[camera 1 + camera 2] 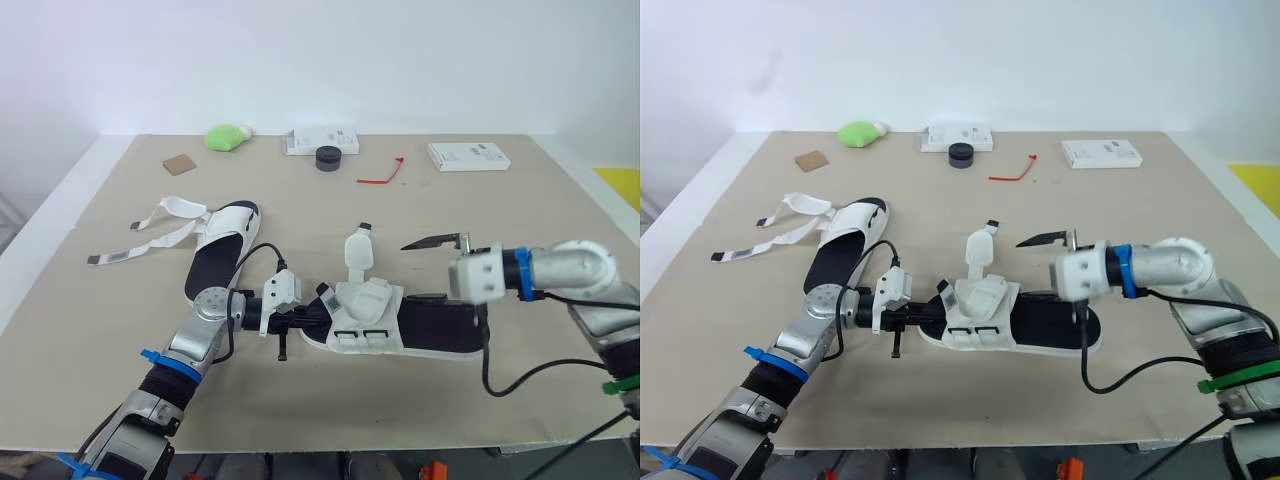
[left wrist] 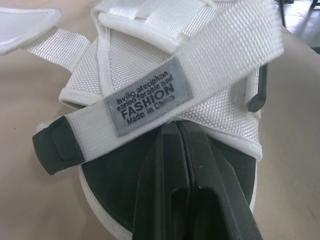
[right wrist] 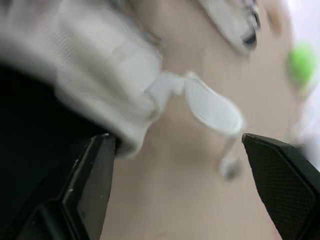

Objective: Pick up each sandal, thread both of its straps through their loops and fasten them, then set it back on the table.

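Note:
A white sandal with a black footbed [image 1: 375, 320] lies at the front middle of the table. My left gripper [image 1: 305, 322] is shut on its toe end; the left wrist view shows the two fingers pressed together [image 2: 186, 150] on the black footbed, just under the crossed front strap with its grey label [image 2: 150, 97]. One strap tab [image 1: 358, 250] stands up loose behind the front straps. My right gripper [image 1: 432, 268] hovers open over the heel part, its fingers [image 3: 95, 175] wide apart and holding nothing. The second sandal [image 1: 222, 250] lies to the left, its long straps [image 1: 150, 240] spread out unfastened.
Along the back of the table sit a green lump [image 1: 228, 136], a white box [image 1: 320, 141], a black round cap [image 1: 328, 158], a red tie [image 1: 382, 176], another white box [image 1: 468, 156] and a brown square [image 1: 181, 164].

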{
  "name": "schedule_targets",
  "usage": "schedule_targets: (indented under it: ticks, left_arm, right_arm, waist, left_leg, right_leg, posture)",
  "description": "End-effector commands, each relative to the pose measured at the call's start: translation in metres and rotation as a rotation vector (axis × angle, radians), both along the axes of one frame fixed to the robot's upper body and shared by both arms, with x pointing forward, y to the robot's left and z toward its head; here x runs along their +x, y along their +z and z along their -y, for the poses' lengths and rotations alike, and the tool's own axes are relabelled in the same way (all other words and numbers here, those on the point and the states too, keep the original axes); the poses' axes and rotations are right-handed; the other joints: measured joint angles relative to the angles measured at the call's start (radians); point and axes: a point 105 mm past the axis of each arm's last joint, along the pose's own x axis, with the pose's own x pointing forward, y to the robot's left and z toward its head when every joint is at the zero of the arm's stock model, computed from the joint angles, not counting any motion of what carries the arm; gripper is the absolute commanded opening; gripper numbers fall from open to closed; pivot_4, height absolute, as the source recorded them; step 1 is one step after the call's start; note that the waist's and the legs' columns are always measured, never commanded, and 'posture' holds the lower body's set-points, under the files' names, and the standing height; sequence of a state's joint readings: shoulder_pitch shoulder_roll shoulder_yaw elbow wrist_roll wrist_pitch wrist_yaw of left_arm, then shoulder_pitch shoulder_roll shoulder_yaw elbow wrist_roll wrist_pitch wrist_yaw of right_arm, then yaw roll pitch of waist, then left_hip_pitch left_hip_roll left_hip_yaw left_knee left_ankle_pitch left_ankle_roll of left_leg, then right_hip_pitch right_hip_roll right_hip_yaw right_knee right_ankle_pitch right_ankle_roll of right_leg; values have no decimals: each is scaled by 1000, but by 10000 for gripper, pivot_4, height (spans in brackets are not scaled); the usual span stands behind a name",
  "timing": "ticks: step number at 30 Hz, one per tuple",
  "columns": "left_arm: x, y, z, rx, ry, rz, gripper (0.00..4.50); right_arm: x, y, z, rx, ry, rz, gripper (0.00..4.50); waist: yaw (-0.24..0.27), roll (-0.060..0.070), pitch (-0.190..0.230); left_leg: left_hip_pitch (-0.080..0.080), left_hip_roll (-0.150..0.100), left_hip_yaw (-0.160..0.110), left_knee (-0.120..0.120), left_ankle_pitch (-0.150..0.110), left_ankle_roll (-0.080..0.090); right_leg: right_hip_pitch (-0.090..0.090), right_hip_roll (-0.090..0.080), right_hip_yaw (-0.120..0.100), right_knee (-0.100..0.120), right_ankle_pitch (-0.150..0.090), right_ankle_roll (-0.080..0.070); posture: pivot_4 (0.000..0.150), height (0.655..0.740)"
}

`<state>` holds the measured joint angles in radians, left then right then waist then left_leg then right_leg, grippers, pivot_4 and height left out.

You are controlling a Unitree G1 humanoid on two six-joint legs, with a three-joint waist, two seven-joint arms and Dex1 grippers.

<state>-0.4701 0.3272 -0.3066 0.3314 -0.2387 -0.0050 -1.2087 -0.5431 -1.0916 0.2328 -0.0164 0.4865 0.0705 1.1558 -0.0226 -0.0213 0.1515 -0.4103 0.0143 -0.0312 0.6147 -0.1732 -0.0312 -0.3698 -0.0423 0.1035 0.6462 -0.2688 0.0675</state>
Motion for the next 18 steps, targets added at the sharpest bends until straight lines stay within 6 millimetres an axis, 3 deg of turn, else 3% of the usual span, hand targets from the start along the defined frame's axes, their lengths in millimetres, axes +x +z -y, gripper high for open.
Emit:
schedule_targets:
  ticks: [1, 3, 7, 8, 10, 13, 18]
  left_arm:
    - [-9, -51, -14, 154, 47, -152, 0]
    - [-10, -51, -14, 154, 46, -152, 0]
    - [-9, -51, -12, 153, 40, -152, 0]
    - [-9, -51, -12, 153, 39, -150, 0]
    - [-9, -51, -11, 152, 37, -148, 0]
    - [-9, -51, -10, 152, 35, -147, 0]
    - [-10, -51, -8, 146, 32, -144, 0]
  right_arm:
    - [-25, 45, -23, 214, -17, -375, 43645]
    - [-28, 53, -31, 246, -40, -466, 43645]
    - [-15, 69, -60, 365, -142, -819, 43645]
    - [-11, 65, -67, 352, -174, -961, 43645]
    - [-5, 52, -77, 312, -241, -1084, 43645]
    - [1, 30, -85, 262, -325, -1127, 43645]
    - [-14, -1, -88, 148, -351, -1169, 43645]
  waist:
    - [0, 1, 1]
    - [0, 1, 1]
    - [-2, 0, 0]
    - [-1, 2, 0]
    - [2, -1, -1]
    - [8, -3, -2]
    - [14, -2, -2]
  left_leg:
    - [-1, 0, 0, 0, 0, 0]
    - [0, 2, -1, 0, 0, 0]
    - [2, 6, 1, 0, -4, -6]
    - [1, 6, 3, 0, -4, -6]
    - [-1, 6, 4, 0, -3, -5]
    - [-11, 8, 5, 0, -1, -1]
    - [-27, 5, 10, 1, 2, 4]
  right_leg:
    - [0, -1, 0, 0, 0, 0]
    - [-3, -3, -2, 0, 0, 0]
    - [-5, -11, -14, -2, -1, 0]
    - [-6, -18, -20, -2, -1, -1]
    - [-8, -23, -30, -3, 1, -5]
    - [-14, -31, -43, -3, 7, -15]
    - [-21, -32, -50, -3, 8, -10]
  posture:
    - [1500, 7400]
    - [1500, 7400]
    - [1500, 7400]
    - [1500, 7400]
    - [1500, 7400]
    - [1500, 7400]
    - [1500, 7400]
